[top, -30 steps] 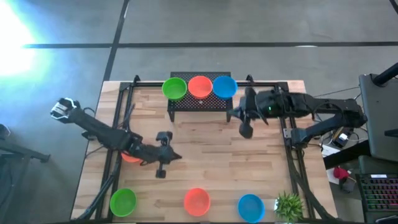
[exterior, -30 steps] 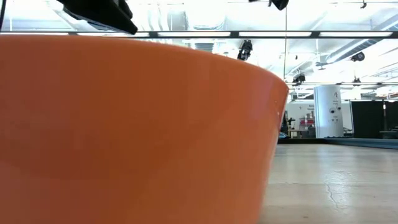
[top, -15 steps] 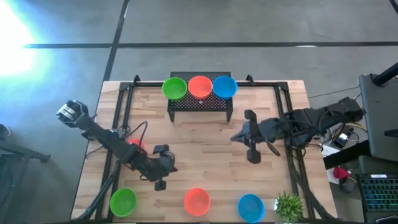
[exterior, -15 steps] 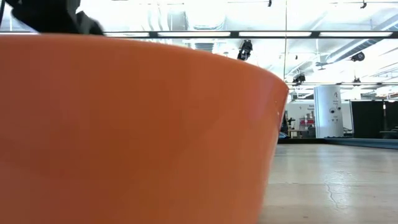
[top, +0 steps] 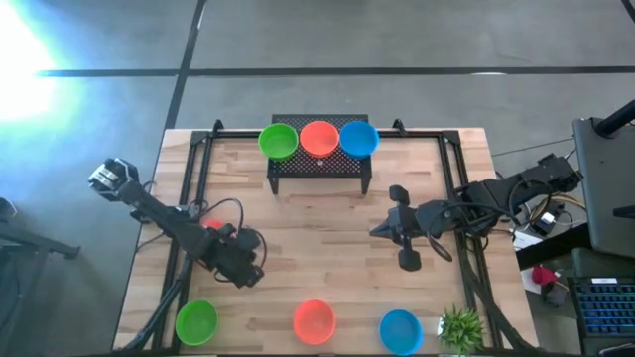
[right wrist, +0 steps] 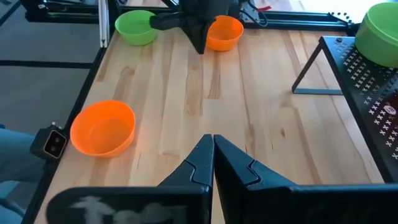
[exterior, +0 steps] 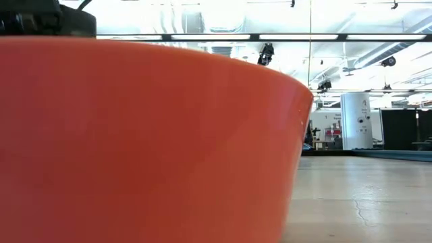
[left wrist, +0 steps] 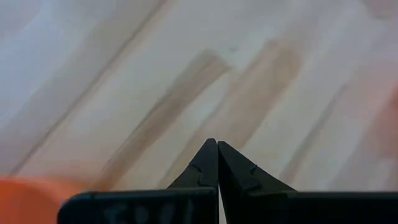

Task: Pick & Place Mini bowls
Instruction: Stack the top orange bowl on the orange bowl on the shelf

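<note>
1. You will find no readable writing on the bowls or the table.
2. Left gripper: fingers pressed together, holding nothing, low over bare wood near the table's left side, just beside a red bowl.
3. Right gripper: fingers together, empty, over the open middle-right boards.
4. Three bowls sit on the black rack at the far edge: green, red, blue.
5. Three more line the near edge: green, red, blue, beside a potted plant.

Three mini bowls on black rack; three along near table edge; only left gripper low.
</note>
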You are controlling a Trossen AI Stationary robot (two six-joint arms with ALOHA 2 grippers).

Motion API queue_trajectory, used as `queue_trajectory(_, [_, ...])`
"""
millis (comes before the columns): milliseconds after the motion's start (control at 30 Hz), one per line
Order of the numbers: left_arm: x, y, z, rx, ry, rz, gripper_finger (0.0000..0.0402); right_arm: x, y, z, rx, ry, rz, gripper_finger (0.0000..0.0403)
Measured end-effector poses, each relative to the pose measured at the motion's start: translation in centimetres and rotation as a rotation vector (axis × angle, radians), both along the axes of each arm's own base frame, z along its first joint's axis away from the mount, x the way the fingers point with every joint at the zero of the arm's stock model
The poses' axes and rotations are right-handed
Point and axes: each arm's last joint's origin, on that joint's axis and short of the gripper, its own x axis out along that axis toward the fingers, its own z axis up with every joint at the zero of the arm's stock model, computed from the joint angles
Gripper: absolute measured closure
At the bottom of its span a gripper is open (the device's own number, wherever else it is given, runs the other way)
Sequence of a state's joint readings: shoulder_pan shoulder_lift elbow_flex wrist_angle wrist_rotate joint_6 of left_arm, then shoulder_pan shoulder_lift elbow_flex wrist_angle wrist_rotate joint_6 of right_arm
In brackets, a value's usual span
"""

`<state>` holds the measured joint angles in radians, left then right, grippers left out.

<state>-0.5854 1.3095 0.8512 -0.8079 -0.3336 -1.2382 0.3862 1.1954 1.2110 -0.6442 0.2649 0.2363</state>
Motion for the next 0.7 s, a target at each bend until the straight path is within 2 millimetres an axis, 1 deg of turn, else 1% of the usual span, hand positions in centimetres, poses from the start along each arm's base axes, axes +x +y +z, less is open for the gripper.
queue_trajectory(300, [-1.0, 0.7, -0.2, 0.026, 0.084, 0.102, 0.0402, 0.0, 0.0, -0.1, -0.002, 0.002, 0.002, 0.0394])
queue_trajectory(533, [-1.9, 1.3, -0.4, 0.041, 0.146, 0.252, 0.0401, 0.0, 0.0, -0.1, -0.002, 0.003, 0.004, 0.0394])
queue_trajectory(700, [-2.3, 1.6, -0.5, 0.053, 0.176, 0.321, 0.0384, 0.0, 0.0, -0.1, -0.002, 0.003, 0.004, 0.0394])
